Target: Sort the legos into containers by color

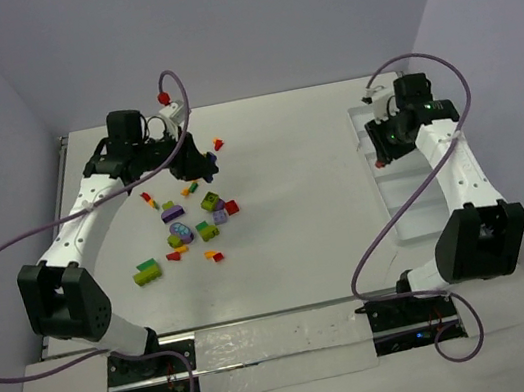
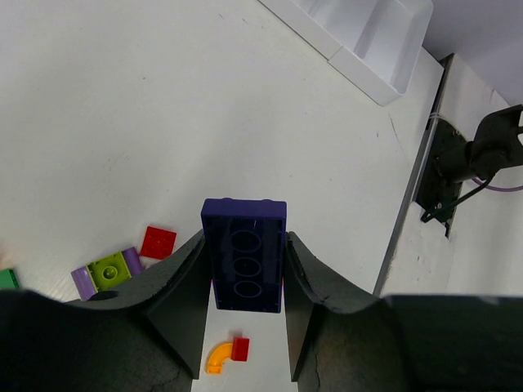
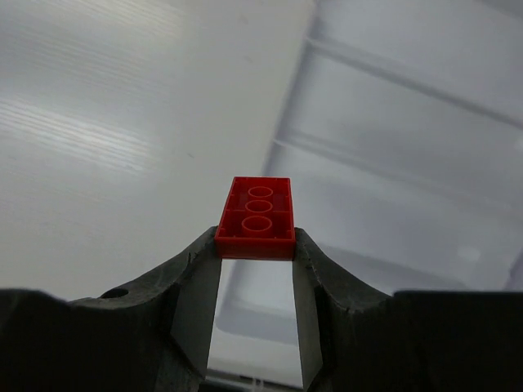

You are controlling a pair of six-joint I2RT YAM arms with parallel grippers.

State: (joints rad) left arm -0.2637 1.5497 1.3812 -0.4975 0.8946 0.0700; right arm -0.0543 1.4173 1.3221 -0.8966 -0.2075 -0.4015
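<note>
From above, what each gripper carries is hard to make out; only the wrist views show it. The left gripper pinches a purple brick well away from the tray, above loose legos on the desk. The right gripper pinches a red brick over the tray, which compartment unclear.

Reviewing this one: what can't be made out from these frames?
- What lies in the tray: top view, the right arm covers much of it; the right wrist view is blurred.
- Which compartment is under the red brick: right wrist view, blur.
- The tray's full length: left wrist view, cut by the top edge.
- The purple brick: top view, lost against the dark left gripper.
</note>
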